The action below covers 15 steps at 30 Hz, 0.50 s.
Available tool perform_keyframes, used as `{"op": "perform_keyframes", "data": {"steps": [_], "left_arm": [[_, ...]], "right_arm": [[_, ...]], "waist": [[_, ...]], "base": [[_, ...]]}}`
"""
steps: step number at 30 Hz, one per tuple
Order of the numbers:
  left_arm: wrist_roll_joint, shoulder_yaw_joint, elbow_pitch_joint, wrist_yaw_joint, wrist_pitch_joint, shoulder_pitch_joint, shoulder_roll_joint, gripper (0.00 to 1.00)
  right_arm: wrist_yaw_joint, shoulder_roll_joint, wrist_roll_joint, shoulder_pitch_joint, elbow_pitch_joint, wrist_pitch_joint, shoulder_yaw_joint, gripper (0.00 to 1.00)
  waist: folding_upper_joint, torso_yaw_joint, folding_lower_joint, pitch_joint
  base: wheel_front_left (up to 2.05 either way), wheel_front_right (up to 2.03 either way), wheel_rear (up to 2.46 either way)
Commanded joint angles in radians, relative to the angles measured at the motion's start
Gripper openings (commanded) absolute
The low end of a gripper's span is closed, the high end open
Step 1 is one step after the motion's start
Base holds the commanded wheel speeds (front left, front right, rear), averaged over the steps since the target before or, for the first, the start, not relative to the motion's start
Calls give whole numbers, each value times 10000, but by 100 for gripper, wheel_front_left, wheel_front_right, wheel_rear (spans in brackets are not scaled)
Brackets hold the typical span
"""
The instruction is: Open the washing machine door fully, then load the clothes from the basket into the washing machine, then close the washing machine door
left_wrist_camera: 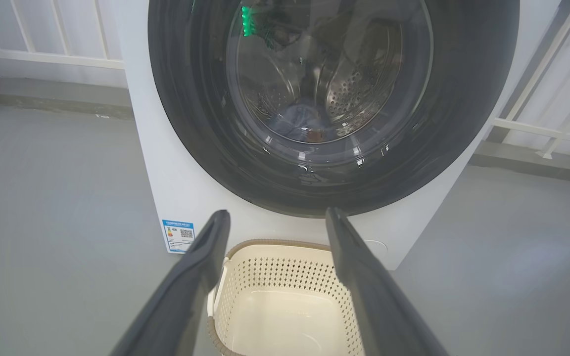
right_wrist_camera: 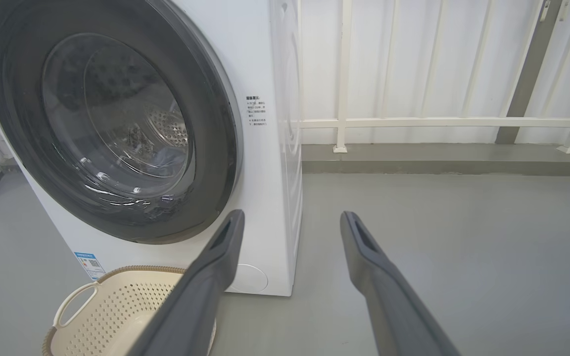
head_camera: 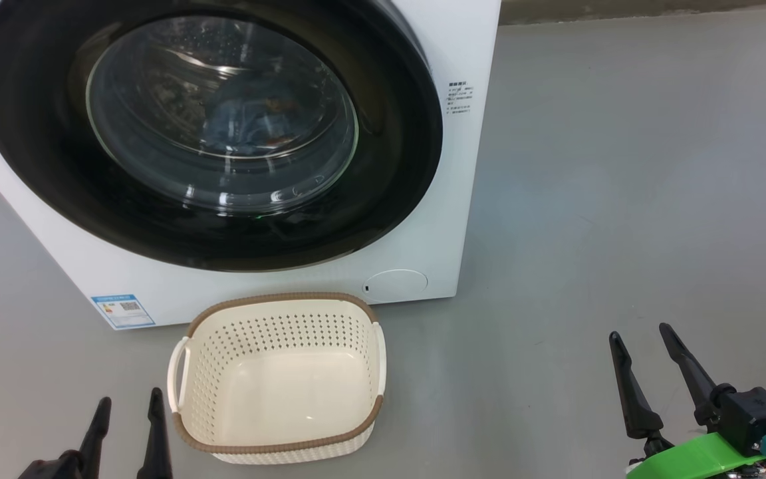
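Grey floor [head_camera: 589, 166] stretches back to a white railing [right_wrist_camera: 438, 121]. On it stands the washing machine [head_camera: 463, 53], a white box, with the washing machine door [head_camera: 37, 133] shut flat against its front. Just in front of the machine sits the basket [head_camera: 276, 297], its bare bottom showing. Behind the door's glass, low in the drum, lie the clothes [head_camera: 243, 123], a blue bundle. The left end effector [head_camera: 129, 399] hovers just left of the basket, the right end effector [head_camera: 640, 332] well to its right. Both have their fingers spread wide, gripping nothing.
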State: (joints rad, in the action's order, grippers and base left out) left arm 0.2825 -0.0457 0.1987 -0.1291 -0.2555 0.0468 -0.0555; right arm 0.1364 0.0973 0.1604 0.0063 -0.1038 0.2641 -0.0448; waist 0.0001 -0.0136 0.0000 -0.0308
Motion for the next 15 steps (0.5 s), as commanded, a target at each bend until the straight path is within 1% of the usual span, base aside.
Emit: {"op": "perform_keyframes", "data": {"steps": [1,7,10,13,15], "left_arm": [[0,0,0,-2,0,1,-2,0],[18,81,535,0,14,122,236,0],[300,64,569,0,99,102,247,0],[619,43,557,-1,190,70,242,0],[828,31,550,-1,249,52,239,0]], "right_arm": [[0,-6,0,0,0,0,0,0],[4,-79,19,131,-610,-2,19,0],[2,-88,336,132,-662,-74,16,0],[1,-90,693,109,-671,-160,6,0],[0,-92,926,96,-680,-216,-1,0]], "waist": [[-1,9,0,12],[-1,12,0,16],[-1,14,2,23],[-1,17,20,45],[-1,19,21,57]], "base": [[0,0,0],[0,0,0],[0,0,0],[0,0,0],[0,0,0]]}}
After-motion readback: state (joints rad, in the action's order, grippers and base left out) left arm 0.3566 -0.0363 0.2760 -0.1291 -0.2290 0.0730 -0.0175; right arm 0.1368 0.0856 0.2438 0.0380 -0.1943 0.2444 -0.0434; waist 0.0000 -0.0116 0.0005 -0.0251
